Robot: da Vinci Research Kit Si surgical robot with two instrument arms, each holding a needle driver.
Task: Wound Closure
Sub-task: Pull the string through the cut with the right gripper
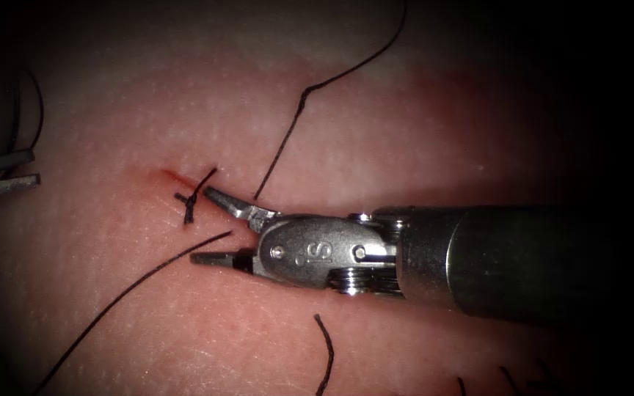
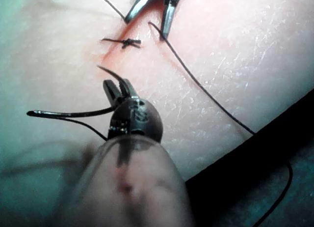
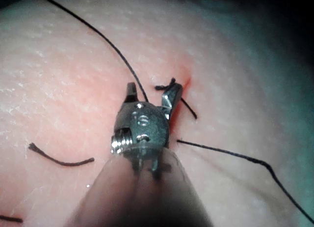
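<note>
On the tissue (image 1: pixel 420 132) a tied knot (image 1: pixel 192 202) with short ends crosses the cut. My right tool (image 1: pixel 201 225) lies just right of the knot, jaws open and holding nothing. The end of a long thread (image 1: pixel 141 282) that runs off to the lower left lies between them. A second thread (image 1: pixel 310 92) leads from beside the upper jaw to the top edge. My left tool (image 1: pixel 37 167) is at the far left, off the cut. In the left wrist view it (image 2: pixel 116 83) grips the curved needle (image 2: pixel 68 113) near mid-curve, clear of the tissue, with thread trailing from the needle's end.
Red fluid (image 1: pixel 163 176) stains the cut's upper end by the knot. A loose cut piece of thread (image 1: pixel 326 352) lies below the right tool's shaft (image 1: pixel 508 257). More short thread ends (image 1: pixel 508 380) show at the lower right edge.
</note>
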